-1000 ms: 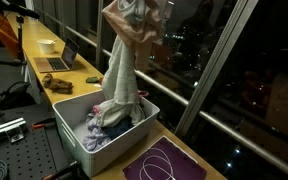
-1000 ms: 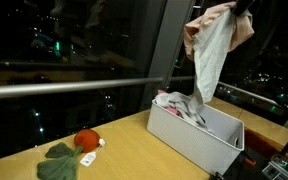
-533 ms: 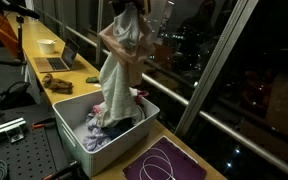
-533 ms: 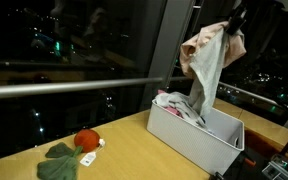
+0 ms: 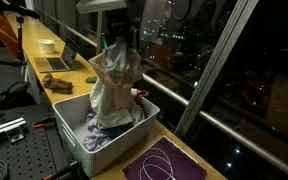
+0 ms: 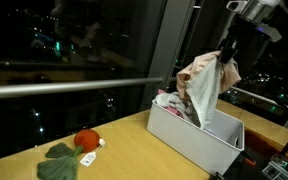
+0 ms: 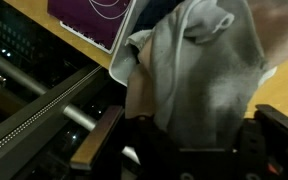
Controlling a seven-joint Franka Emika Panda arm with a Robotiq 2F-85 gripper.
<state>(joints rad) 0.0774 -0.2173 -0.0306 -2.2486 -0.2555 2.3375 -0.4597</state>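
Gripper (image 5: 117, 44) — clamped tight on cloth (image 5: 114, 92)

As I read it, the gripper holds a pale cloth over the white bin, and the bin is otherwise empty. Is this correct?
Not fully. The gripper does hold the pale cloth over the white bin, but the bin is not empty: both exterior views show other clothes lying in it.
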